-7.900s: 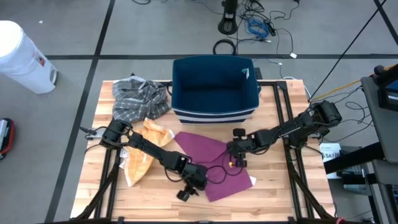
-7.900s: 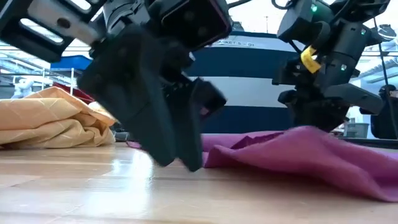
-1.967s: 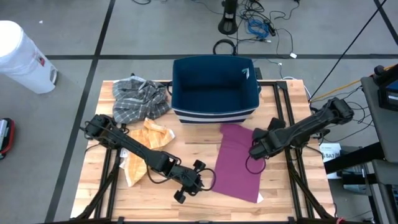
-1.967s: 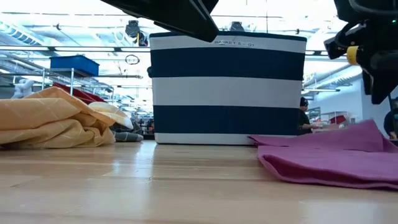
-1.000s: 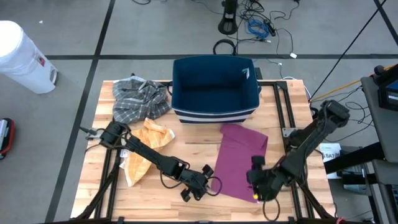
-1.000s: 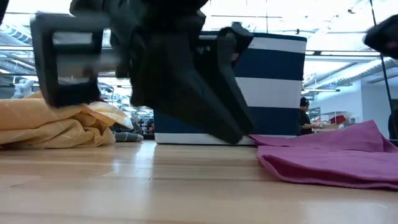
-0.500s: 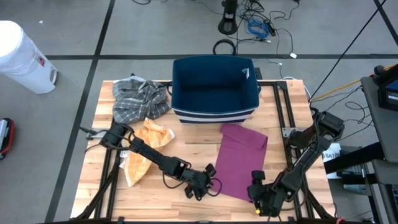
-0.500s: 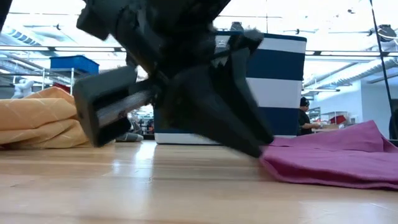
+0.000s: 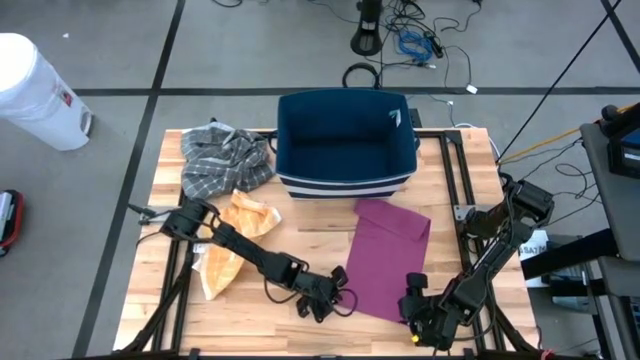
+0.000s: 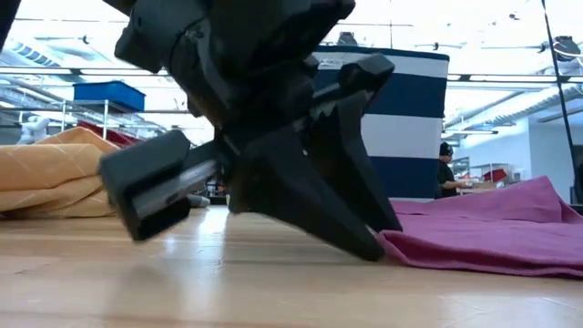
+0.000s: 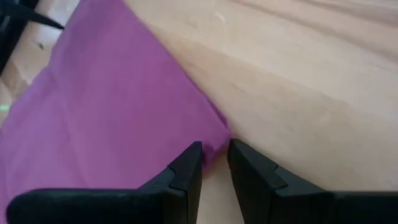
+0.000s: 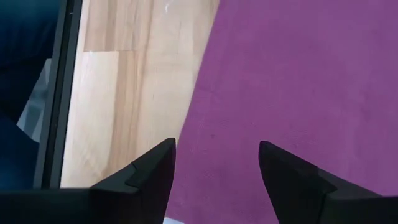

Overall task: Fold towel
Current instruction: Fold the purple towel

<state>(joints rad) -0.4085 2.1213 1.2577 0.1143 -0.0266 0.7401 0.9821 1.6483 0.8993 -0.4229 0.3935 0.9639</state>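
The purple towel [image 9: 386, 258] lay flat on the tabletop [image 9: 250, 322], just in front of the striped basket [image 9: 345, 140], already doubled into a long strip running away from the basket. You had the left gripper [image 9: 335, 290] low at the strip's near left corner; in the left wrist view its fingers [image 11: 186, 168] stood only narrowly apart, straddling the corner tip [image 11: 219, 138], and nothing was pinched yet as far as you could see. The right gripper [image 9: 418, 308] sat at the near right corner with its fingers [image 12: 152, 168] spread wide over cloth, holding nothing. My judgement: the step in hand was taking both near corners for the next fold toward the basket. To do it well, you needed both layers inside each pinch, so drive the lower finger under the hem against the wood before closing. Close both sides at matching points, lift together, and carry level so the far edges meet squarely. The orange cloth [image 9: 228, 245] and the grey plaid cloth [image 9: 222, 155] lay well apart and were no obstacle.
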